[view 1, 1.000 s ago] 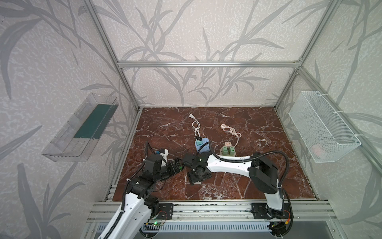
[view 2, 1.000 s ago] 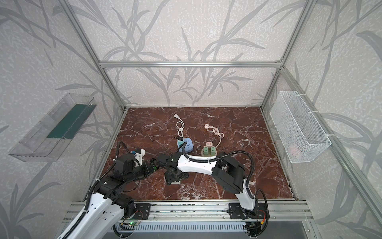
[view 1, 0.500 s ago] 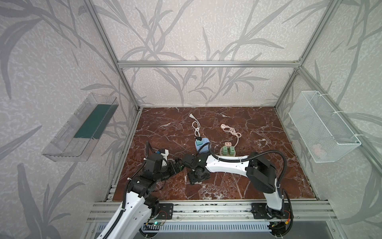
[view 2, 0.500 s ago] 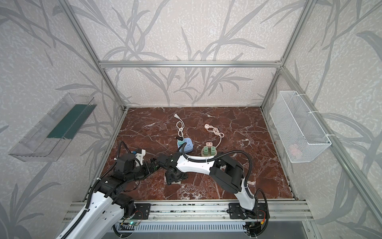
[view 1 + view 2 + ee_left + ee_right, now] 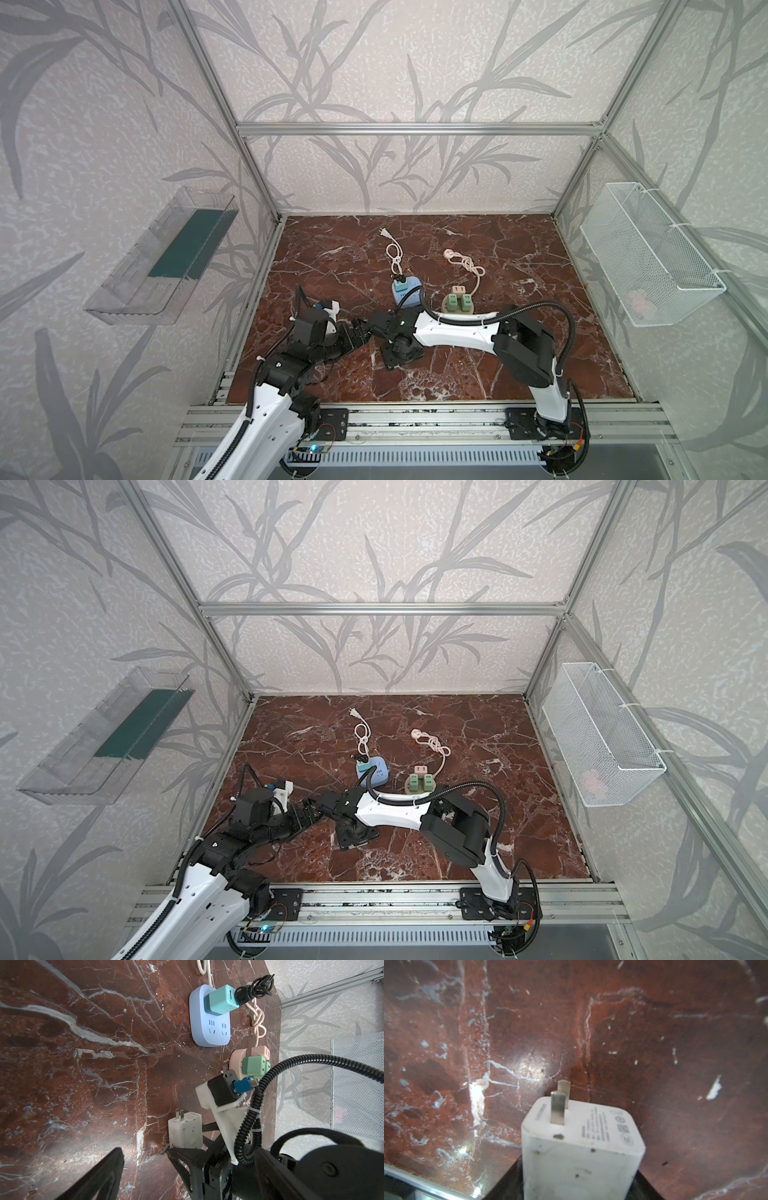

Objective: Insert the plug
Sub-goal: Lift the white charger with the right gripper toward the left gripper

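Plug between right tool's fingers, plain in wrist views only; left tool spread wide, empty.

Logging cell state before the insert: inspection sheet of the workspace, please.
Surface: red-brown marble-pattern tabletop, white scuffs.
Job's things: white cube two-prong plug between the right gripper's fingers; rounded blue power strip carries a teal charger, other sockets free; round pink power strip carries three adapters.
Clutter: nothing seen.
Grippers: left gripper open, empty; right gripper closing on the plug.
Cables: white cord and pink cord knotted; black lead bundled at the charger.
Surroundings: clear plastic wall tray, white wire-mesh basket, aluminium frame.
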Tool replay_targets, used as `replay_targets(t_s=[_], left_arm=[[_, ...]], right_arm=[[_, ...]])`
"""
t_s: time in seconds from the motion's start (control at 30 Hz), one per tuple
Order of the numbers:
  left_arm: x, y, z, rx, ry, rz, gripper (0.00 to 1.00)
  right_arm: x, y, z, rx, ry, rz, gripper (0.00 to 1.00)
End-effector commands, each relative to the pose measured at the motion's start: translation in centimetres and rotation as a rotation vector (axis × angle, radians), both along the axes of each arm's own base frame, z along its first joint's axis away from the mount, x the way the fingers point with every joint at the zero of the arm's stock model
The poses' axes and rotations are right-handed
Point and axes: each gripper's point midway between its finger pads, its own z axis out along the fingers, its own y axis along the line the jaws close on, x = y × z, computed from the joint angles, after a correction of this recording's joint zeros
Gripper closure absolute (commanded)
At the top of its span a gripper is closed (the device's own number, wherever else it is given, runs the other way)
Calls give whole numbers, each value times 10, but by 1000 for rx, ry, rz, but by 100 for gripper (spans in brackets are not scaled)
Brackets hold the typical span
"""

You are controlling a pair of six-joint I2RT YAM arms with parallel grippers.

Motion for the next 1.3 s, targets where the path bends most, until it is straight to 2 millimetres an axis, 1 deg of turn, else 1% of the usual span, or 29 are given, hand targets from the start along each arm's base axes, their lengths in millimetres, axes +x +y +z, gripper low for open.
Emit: replay_targets(t_s=[0.0, 0.07, 0.2, 0.23, 0.33, 0.43, 0.57, 0.6, 0.63, 0.67, 0.8, 0.93, 1.03, 1.27], left_arm=[[1, 3, 4, 5, -18, 13, 4], [1, 5, 5, 17, -21, 14, 4], [0, 8, 9, 41, -21, 17, 6], [-1, 8, 10, 41, -20, 17, 7], [-2, 9, 10, 44, 5, 25, 11], [-3, 8, 11, 48, 21, 16, 16], [-6, 1, 22, 33, 31, -33, 23], [-8, -3, 26, 15, 38, -51, 24], [-9, -6, 28, -3, 46, -66, 24], [-11, -10, 30, -26, 54, -78, 24], [-11, -18, 41, -107, 50, -82, 23], [-8, -24, 53, -180, 24, -66, 21], [-5, -27, 60, -221, 1, -57, 21], [-8, -34, 60, -250, 5, -90, 24]], right_arm=[[1, -20, -13, -71, -16, 12, 40], [1, -23, -10, -73, -23, 20, 46], [0, -27, -3, -53, -10, 67, 63], [1, -29, 0, -45, -12, 77, 70], [1, -36, 9, -29, -8, 105, 100], [-2, -39, 22, 50, -2, 184, 100], [-7, -37, 51, 206, -1, 266, 100], [-8, -36, 59, 243, 3, 277, 100], [-9, -34, 61, 268, 13, 288, 100], [-10, -32, 77, 318, 0, 298, 100], [-13, -18, 107, 439, -4, 324, 100], [-11, -7, 126, 490, -17, 328, 100], [-10, 0, 133, 516, -17, 336, 100], [-10, 9, 147, 563, -13, 338, 100]])
